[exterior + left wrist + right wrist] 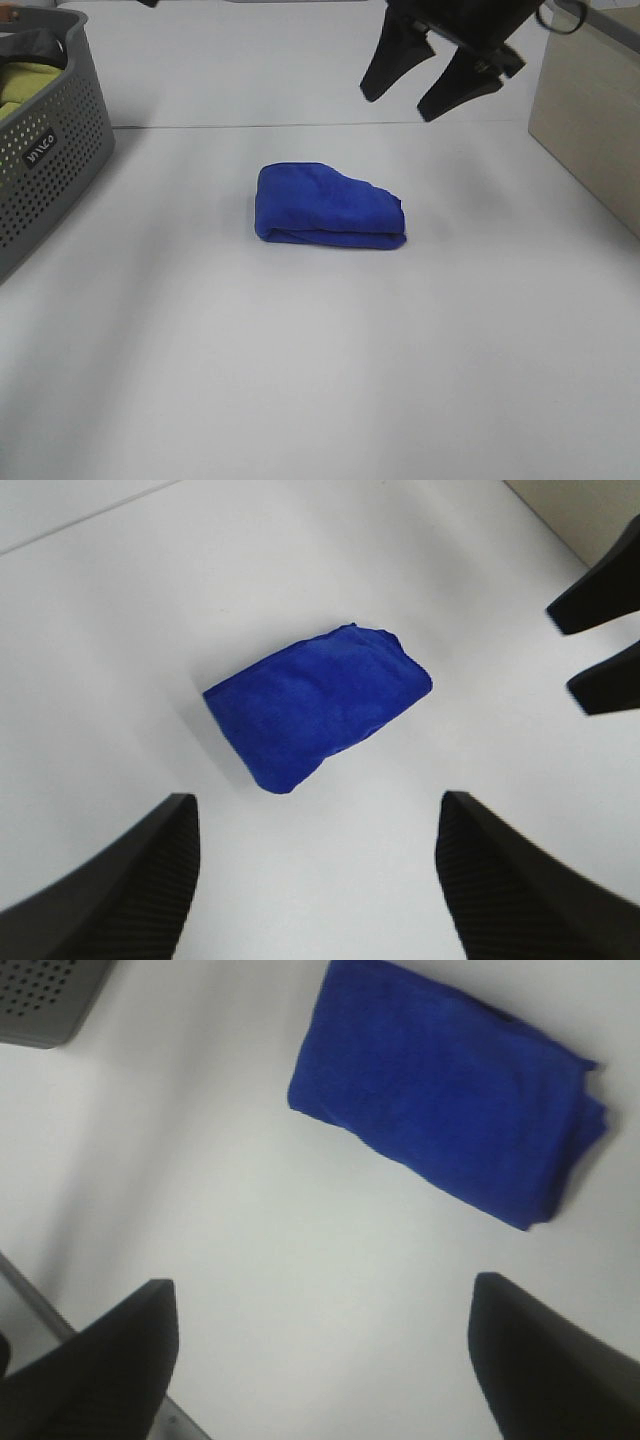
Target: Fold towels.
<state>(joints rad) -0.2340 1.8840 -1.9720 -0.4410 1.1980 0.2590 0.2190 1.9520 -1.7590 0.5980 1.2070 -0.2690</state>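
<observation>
The royal-blue towel (328,206) lies folded into a small thick packet in the middle of the white table; no tag shows. It also shows in the left wrist view (315,705) and the right wrist view (445,1090). My right gripper (400,105) hangs open and empty above the table, behind and to the right of the towel; its wrist view shows the jaws (322,1282) spread with nothing between. My left gripper (318,800) is open and empty, held high over the table. The right gripper's fingers (600,590) show at that view's edge.
A grey perforated basket (50,150) stands at the left edge, holding a yellow-green cloth (25,80) and dark fabric; its corner shows in the right wrist view (45,1000). A light wooden box (590,110) stands at the right.
</observation>
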